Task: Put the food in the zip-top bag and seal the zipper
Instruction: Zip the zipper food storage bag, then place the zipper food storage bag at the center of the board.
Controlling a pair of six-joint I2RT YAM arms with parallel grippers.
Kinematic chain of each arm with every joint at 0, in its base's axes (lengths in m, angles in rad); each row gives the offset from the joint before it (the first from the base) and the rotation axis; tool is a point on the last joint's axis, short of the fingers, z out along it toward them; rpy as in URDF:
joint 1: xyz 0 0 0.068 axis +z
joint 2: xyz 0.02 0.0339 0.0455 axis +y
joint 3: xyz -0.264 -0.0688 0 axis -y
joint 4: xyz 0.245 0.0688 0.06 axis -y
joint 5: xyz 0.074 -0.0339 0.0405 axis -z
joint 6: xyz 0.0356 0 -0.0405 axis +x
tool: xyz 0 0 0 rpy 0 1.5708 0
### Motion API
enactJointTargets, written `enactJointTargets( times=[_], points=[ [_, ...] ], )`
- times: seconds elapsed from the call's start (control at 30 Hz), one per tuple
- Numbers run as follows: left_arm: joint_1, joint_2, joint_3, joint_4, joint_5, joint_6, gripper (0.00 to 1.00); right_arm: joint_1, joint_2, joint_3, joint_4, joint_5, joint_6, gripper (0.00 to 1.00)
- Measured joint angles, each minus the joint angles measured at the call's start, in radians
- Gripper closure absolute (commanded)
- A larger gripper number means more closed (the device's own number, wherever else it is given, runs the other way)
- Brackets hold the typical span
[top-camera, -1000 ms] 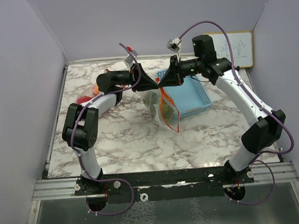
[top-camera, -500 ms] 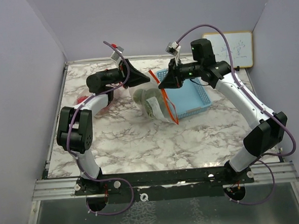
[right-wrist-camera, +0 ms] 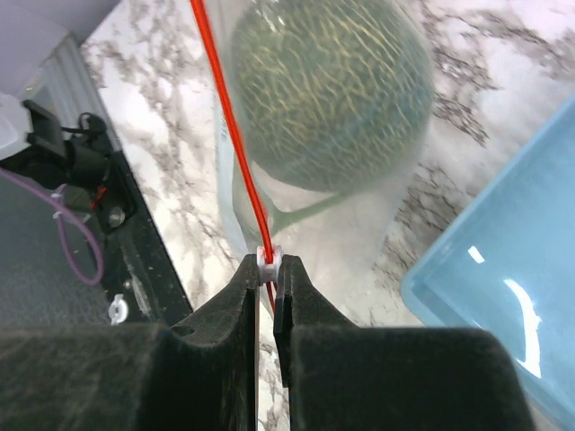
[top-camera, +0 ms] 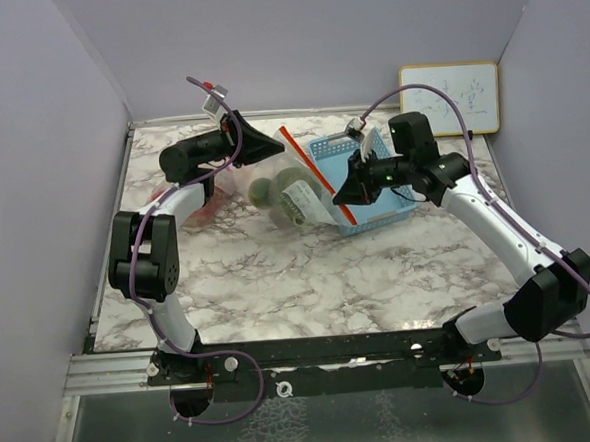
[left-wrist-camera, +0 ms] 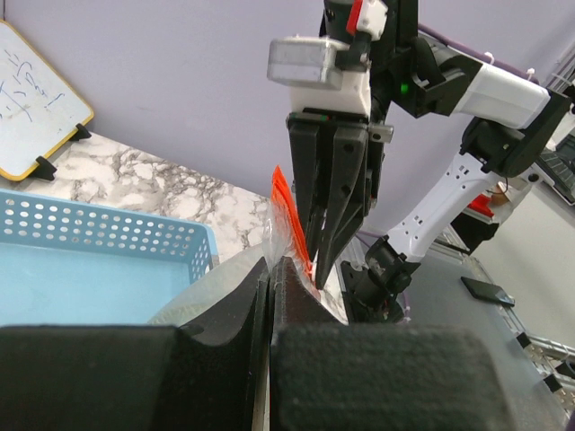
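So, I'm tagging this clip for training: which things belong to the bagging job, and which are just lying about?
Job: zip-top bag, its red zipper and slider, melon inside, left hand gripping the bag's end, right hand pinching the slider.
Lying about: blue basket, whiteboard.

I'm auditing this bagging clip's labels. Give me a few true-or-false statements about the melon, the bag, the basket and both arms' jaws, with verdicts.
1. The melon is inside the zip-top bag. True.
2. The blue basket holds the melon. False: the melon sits in the bag, beside the basket.
3. The right jaws are shut on the red zipper. True.
4. The left jaws hang open, holding nothing. False: they are shut on the bag's edge.
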Motion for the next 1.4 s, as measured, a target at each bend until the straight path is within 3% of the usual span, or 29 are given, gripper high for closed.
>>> enactJointTargets(
  times=[0.47,0.53,0.63,0.67,0.7,0.73,0.8,0.9,0.97,1.07,1.17,1.33,1.4],
  points=[
    [0.006,0.000,0.004,0.002,0.000,-0.018,1.00,-0.002,-0.066,-0.155,-0.065,0.319,0.079,0.97],
    [0.006,0.001,0.004,0.002,0.000,-0.018,1.00,-0.001,-0.066,-0.157,-0.066,0.348,0.085,0.90],
    [0.006,0.002,0.004,0.002,0.000,-0.018,1.00,-0.001,-0.067,-0.140,-0.072,0.374,0.089,0.64],
    [0.007,0.002,0.008,0.001,0.000,-0.018,0.91,-0.001,-0.067,-0.130,-0.077,0.381,0.086,0.57],
    [0.008,0.002,0.015,-0.001,0.000,-0.016,0.43,-0.001,-0.067,-0.113,-0.087,0.394,0.092,0.51],
    [0.011,0.003,0.025,-0.005,0.000,-0.010,0.06,-0.002,-0.067,-0.100,-0.091,0.401,0.091,0.46],
    [0.016,0.003,0.057,-0.033,0.000,0.000,0.01,-0.003,-0.067,-0.066,-0.096,0.415,0.095,0.30],
    [0.017,0.003,0.087,-0.085,-0.004,0.013,0.01,-0.003,-0.067,-0.007,-0.097,0.426,0.101,0.21],
    [0.017,0.001,0.087,-0.123,-0.004,0.031,0.01,-0.003,-0.067,0.031,-0.097,0.429,0.106,0.10],
    [0.019,-0.021,0.093,-0.345,-0.004,0.151,0.01,-0.003,-0.060,0.084,-0.099,0.453,0.119,0.05],
    [0.020,-0.048,0.185,-0.806,-0.033,0.431,0.01,-0.003,-0.028,0.154,-0.105,0.485,0.129,0.03],
    [0.021,-0.106,0.320,-1.452,-0.248,0.851,0.01,-0.003,0.041,0.235,-0.104,0.525,0.138,0.00],
    [0.021,-0.137,0.328,-1.590,-0.365,0.930,0.01,-0.003,0.064,0.254,-0.103,0.529,0.142,0.00]
  ],
)
